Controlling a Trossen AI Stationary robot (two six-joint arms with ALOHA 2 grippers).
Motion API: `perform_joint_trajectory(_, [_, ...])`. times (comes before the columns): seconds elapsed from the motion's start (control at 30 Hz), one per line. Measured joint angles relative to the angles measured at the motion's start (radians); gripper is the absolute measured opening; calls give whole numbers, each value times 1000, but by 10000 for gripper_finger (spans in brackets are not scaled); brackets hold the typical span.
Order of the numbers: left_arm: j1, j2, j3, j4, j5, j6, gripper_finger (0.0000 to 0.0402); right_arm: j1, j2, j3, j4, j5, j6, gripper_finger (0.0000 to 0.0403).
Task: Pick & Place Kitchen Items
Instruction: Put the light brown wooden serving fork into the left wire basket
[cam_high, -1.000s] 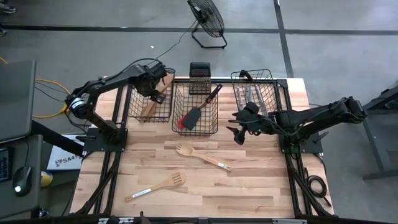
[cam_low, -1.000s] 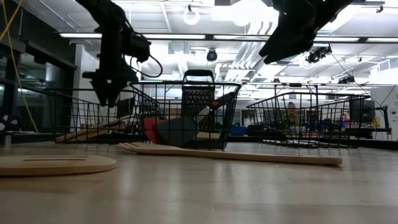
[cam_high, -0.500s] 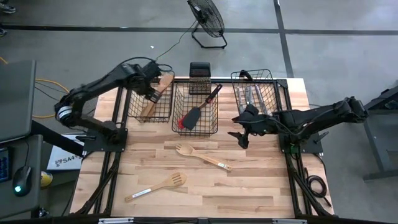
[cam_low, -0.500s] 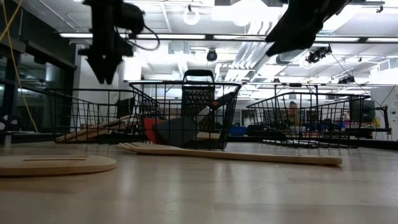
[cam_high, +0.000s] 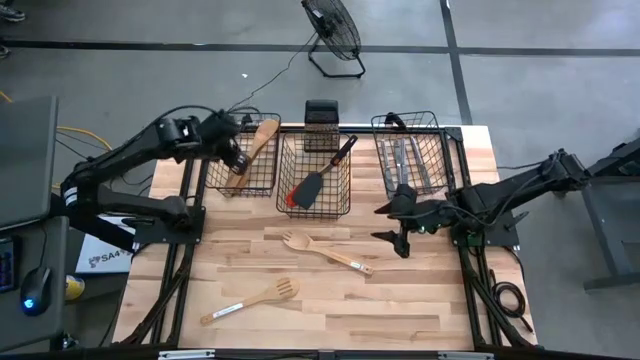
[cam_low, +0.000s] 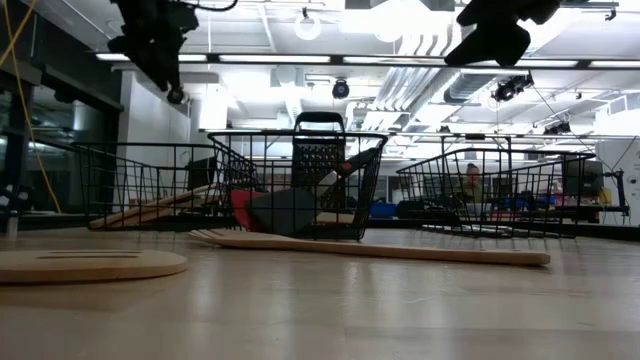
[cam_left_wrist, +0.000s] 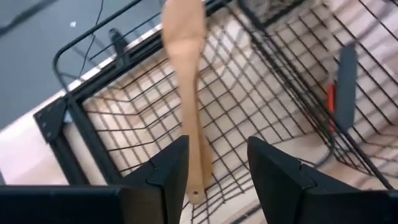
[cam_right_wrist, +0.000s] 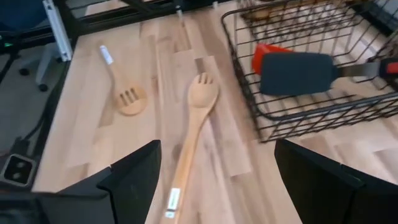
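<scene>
Wooden fork (cam_high: 325, 251) lying flat on the surface (cam_high: 400, 300) just in front of the middle basket (cam_high: 314, 178); slotted wooden spoon (cam_high: 252, 299) nearer the front edge. Left gripper (cam_high: 238, 160) above the left basket (cam_high: 243, 166), fingers (cam_left_wrist: 168, 174) parted, empty. Right gripper (cam_high: 396, 224) right of the fork, fingers wide apart, holding nothing.

Wooden fork (cam_high: 326, 251) lay flat at table centre, tines toward 10 o'clock. Slotted wooden spoon (cam_high: 252, 300) lay at 7 o'clock. Wooden spatula (cam_high: 250, 153), black spatula (cam_high: 320, 176), metal cutlery (cam_high: 406, 161) rested in baskets at 12 o'clock.
</scene>
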Motion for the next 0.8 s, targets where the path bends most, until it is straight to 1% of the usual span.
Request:
perform_joint_trajectory(0.1, [-89,0,-1,1,-45,-26,159,33,15,0,0,2,24,307])
perform_joint_trajectory(0.2, [-168,6,-1,37,-80,-34,159,54,61,0,23,2,39,307])
perform_joint_trajectory(0.33, [-253,6,-1,90,-86,-39,159,75,148,0,86,1,41,307])
perform_joint_trajectory(0.43, [-309,7,-1,92,-88,-55,159,85,221,0,127,-12,54,307])
perform_joint_trajectory(0.57, [-375,6,-1,91,-93,-60,159,87,314,0,172,-66,133,307])
perform_joint_trajectory(0.67, [-418,10,-1,97,-93,-77,159,78,384,9,167,-124,197,307])
perform_joint_trajectory(0.8, [-459,15,-2,101,-95,-106,159,73,463,66,135,-178,200,307])
